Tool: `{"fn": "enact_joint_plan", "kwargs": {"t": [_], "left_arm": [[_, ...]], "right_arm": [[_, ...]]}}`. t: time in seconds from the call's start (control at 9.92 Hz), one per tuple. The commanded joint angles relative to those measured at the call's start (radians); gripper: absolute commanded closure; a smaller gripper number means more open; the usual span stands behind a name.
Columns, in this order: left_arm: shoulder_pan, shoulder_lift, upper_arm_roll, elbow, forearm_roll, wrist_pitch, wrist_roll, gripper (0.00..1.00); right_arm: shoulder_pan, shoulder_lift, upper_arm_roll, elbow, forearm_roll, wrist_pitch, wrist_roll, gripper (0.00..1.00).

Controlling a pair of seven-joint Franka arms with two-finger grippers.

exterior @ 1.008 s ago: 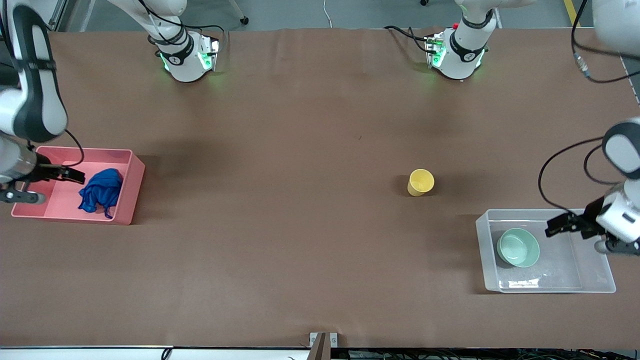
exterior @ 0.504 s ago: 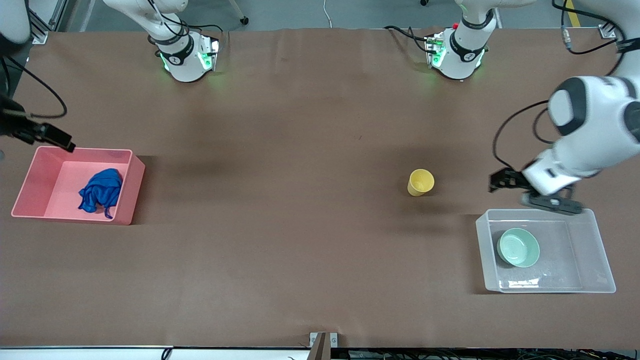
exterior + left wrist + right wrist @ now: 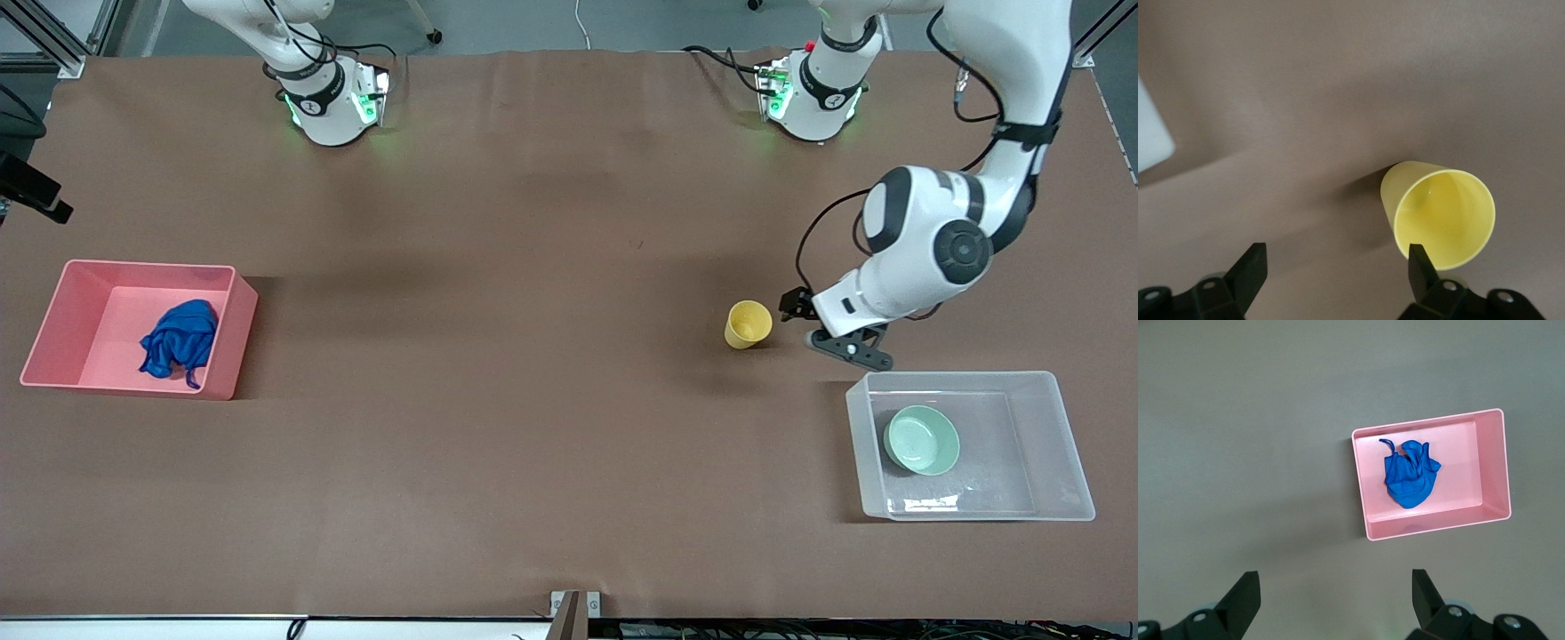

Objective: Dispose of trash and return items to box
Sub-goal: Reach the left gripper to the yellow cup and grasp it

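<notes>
The yellow cup [image 3: 748, 324] stands upright on the brown table; it also shows in the left wrist view [image 3: 1439, 215]. My left gripper [image 3: 807, 325] is open and empty, low beside the cup on the side toward the clear box [image 3: 1049, 449]; in the left wrist view [image 3: 1335, 275] one fingertip [image 3: 1421, 264] overlaps the cup's rim. The mint-green bowl [image 3: 922, 439] sits in the clear box. The blue wad [image 3: 178, 342] lies in the pink bin [image 3: 84, 311]. My right gripper [image 3: 1335, 597] is open and empty, high above the table beside the bin [image 3: 1471, 470] with the wad [image 3: 1410, 480].
A corner of the clear box [image 3: 1150, 137] shows pale in the left wrist view. The right arm's hand [image 3: 31, 188] is mostly past the edge of the front view. Both arm bases stand at the table's edge farthest from the front camera.
My left gripper has moved from over the clear box to beside the yellow cup. My right gripper has risen away from the pink bin. The wad, bowl and cup have not moved.
</notes>
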Motion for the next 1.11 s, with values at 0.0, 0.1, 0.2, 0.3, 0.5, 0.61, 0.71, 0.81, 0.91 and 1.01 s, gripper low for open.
{"fn": "enact_joint_plan", "kwargs": {"t": [0.0,0.1,0.2,0.3,0.5,0.61,0.71,0.81,0.91,1.01], "left_arm": [[-0.010,0.068,-0.016,-0.019,0.021,0.055,-0.004,0.26],[-0.016,0.082,-0.019,-0.026,0.021,0.079,-0.004,0.40],[-0.019,0.105,-0.029,-0.029,0.021,0.119,-0.006,0.58],[-0.019,0.126,-0.039,-0.041,0.021,0.166,-0.010,0.80],[-0.019,0.117,-0.041,-0.066,0.021,0.191,-0.030,1.00],[-0.018,0.090,-0.041,-0.066,0.021,0.174,-0.023,1.00],[-0.013,0.056,-0.041,-0.057,0.021,0.132,-0.008,1.00],[-0.007,0.029,-0.032,-0.022,0.021,0.080,0.012,1.00],[-0.001,0.021,-0.010,0.053,0.020,-0.033,0.051,1.00],[-0.005,0.030,0.057,0.154,0.020,-0.153,0.107,1.00]], "right_arm": [[-0.001,0.015,0.001,0.014,0.015,-0.010,-0.011,0.00],[-0.003,0.015,0.001,0.006,0.015,-0.001,-0.011,0.00],[0.008,0.015,0.000,0.004,0.015,0.002,-0.011,0.00],[0.060,0.016,-0.040,0.003,0.014,0.007,-0.011,0.00],[0.071,0.016,-0.069,0.003,0.015,0.008,-0.012,0.00],[0.072,0.016,-0.069,0.003,0.015,0.011,-0.012,0.00],[0.076,0.015,-0.068,0.003,0.014,0.010,-0.012,0.00],[0.079,0.015,-0.068,0.004,0.014,0.008,-0.015,0.00],[0.079,0.015,-0.068,0.012,0.011,0.002,-0.024,0.00],[0.079,0.015,-0.068,0.024,0.003,-0.004,-0.043,0.00]]}}
